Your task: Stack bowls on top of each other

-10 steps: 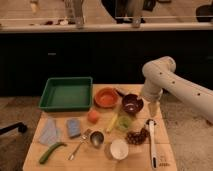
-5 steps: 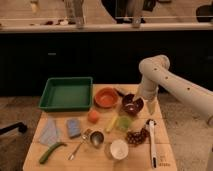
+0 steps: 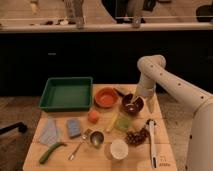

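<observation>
Gripper [image 3: 133, 104] hovers above the glossy dark maroon round bowl [image 3: 126, 102] on the light wooden table [image 3: 60, 152], shallow orange-red round bowl [image 3: 106, 97] just beside it, unstacked; grasp state cannot be told.
</observation>
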Controlling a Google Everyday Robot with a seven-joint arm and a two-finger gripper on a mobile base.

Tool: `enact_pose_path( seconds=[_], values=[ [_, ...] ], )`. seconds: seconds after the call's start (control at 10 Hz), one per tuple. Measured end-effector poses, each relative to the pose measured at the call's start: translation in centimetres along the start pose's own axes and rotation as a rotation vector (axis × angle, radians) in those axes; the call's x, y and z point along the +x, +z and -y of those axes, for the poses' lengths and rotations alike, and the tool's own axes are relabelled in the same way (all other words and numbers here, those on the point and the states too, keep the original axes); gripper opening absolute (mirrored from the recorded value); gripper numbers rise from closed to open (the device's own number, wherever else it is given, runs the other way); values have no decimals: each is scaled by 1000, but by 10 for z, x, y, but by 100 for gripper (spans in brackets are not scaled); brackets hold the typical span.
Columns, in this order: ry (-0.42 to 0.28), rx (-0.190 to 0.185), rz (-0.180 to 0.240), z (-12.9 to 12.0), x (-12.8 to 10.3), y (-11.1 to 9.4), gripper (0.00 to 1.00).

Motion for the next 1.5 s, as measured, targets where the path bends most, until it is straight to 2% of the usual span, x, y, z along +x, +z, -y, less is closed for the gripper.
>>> enact_pose_path(
  seconds=[0.2, 0.7, 0.8, 1.1, 1.5],
  values=[
    [-46, -4, 24, 4, 5, 5, 80],
    [-130, 34, 14, -1, 14, 7, 80],
    [-144, 31, 4, -3, 15, 9, 80],
    [-174, -15, -62, -8, 17, 27, 80],
    [-142, -48, -135, -5, 28, 44, 80]
  ],
)
